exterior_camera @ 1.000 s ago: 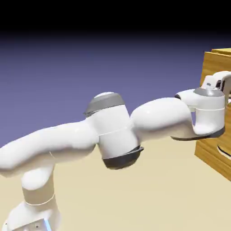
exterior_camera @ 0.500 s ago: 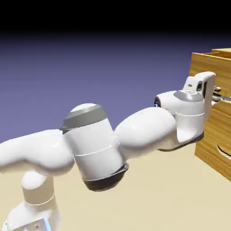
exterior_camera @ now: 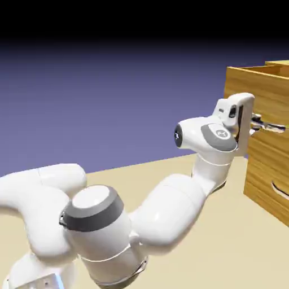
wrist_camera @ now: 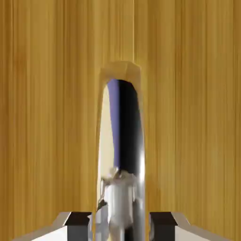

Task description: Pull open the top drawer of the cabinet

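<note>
My gripper point(exterior_camera: 255, 125) is clenched on the shiny handle point(wrist_camera: 121, 155), its fingertips point(wrist_camera: 79, 226) either side of the bar; the top drawer point(exterior_camera: 262, 93) stands pulled out from the cabinet point(exterior_camera: 265, 180), above the lower drawer's curved handle point(exterior_camera: 279, 189).

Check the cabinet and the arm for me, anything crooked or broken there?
Nothing stands out: the top drawer is out, its front looks straight, and the gripper is on its handle. I see no damage, though the cabinet's right side is cut off.
</note>
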Available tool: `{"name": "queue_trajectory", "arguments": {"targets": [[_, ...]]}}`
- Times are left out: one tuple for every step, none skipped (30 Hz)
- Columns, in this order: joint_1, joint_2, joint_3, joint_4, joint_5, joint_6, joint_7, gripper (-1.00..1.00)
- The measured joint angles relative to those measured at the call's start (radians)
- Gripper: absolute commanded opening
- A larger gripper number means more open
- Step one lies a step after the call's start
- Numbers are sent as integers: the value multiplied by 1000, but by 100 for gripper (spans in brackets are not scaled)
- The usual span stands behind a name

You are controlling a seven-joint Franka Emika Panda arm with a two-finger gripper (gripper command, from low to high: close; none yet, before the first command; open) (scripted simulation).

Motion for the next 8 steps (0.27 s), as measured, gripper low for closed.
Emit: {"name": "queue_trajectory", "arguments": {"targets": [[-31,-2,6,-36,4,-5,3,-100],[-51,-4,10,-60,7,-9,4,100],[-52,-4,10,-59,7,-9,5,100],[-52,-4,10,-59,7,-9,6,100],[-85,-6,17,-95,13,-11,7,100],[-119,-9,24,-132,19,-14,9,100],[-152,-12,31,-168,26,-17,11,100],[-186,-14,38,-204,32,-20,13,100]]}}
